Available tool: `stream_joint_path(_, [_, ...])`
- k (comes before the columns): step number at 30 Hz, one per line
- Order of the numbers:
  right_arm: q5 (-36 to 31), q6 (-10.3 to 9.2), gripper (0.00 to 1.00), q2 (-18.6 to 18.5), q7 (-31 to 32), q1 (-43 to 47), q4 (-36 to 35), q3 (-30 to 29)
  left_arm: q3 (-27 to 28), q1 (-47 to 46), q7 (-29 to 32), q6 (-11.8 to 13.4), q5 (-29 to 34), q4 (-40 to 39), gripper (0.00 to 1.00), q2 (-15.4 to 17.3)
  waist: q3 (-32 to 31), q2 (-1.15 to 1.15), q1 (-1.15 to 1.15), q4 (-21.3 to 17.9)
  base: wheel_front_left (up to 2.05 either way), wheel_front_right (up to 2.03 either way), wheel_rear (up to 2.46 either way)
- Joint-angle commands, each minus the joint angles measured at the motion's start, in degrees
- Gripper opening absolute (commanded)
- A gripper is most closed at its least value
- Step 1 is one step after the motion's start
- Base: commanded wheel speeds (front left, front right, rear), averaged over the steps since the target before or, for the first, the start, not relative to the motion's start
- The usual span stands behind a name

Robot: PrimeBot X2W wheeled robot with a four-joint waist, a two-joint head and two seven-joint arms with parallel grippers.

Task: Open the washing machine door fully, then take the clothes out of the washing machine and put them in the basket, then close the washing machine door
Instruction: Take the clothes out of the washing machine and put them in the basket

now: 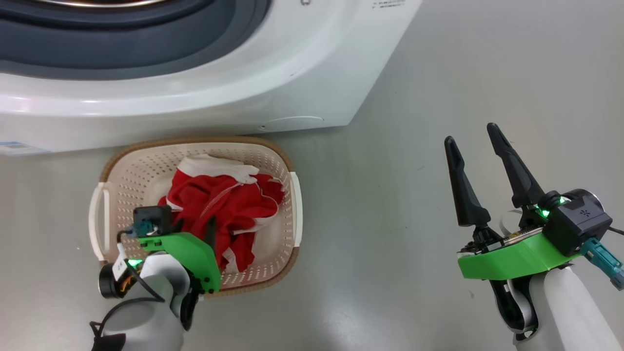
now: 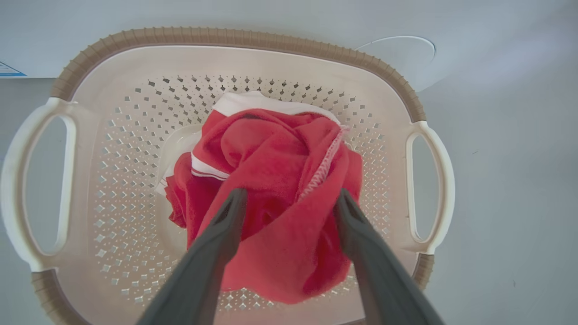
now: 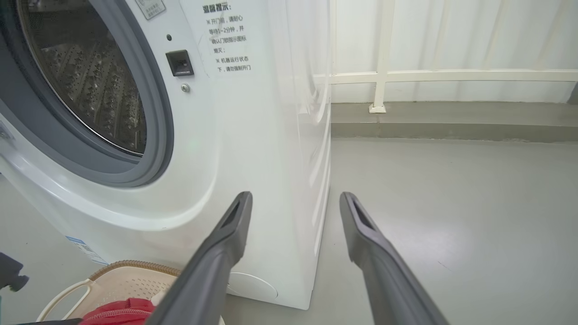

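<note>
clothes [image 2: 271, 158]: bright red fabric with white trim, crumpled in a heap in the basket's middle
basket [image 1: 195, 141]: cream perforated plastic, brown woven-look rim, white side handles; upright on the floor [image 1: 390, 243], just before the washing machine
washing machine [image 3: 262, 135]: white front-loader, steel drum [image 3: 90, 81] and grey ring [image 3: 156, 113] exposed

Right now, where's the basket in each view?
Head view: basket lower left, just below the washing machine.
Left wrist view: basket centre, wide across the frame.
Right wrist view: basket bottom-left corner, partly cut off.
Shared landmark: the red clothes inside it.
</note>
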Motion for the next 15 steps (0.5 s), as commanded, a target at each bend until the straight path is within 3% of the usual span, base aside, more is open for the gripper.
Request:
stream_joint_path(1, [-0.5, 0.28, 1.00, 0.1, -0.4, 0.1, -1.1, 1.2, 0.8, -0.3, -1.1, 0.4, 0.1, -0.6, 1.00, 1.6, -0.7, 0.00, 0.00, 0.7, 0.00, 0.00, 0.00])
stream_joint_path(10, [-1.3, 0.28, 1.00, 0.1, -0.4, 1.0, 0.0, 0.7, -0.5, 2.8, -4.4, 1.0, -3.4, -5.1, 1.00, 1.6, -6.2, 0.00, 0.00, 3.4, 0.00, 0.00, 0.00])
stream_joint_path(15, [-1.6, 0.28, 1.00, 0.1, -0.4, 2.3, 0.7, 0.2, 0.9, 6.1, -4.5, 1.5, -2.0, -14.1, 1.00, 1.6, -9.7, 0.00, 0.00, 4.6, 0.00, 0.00, 0.00])
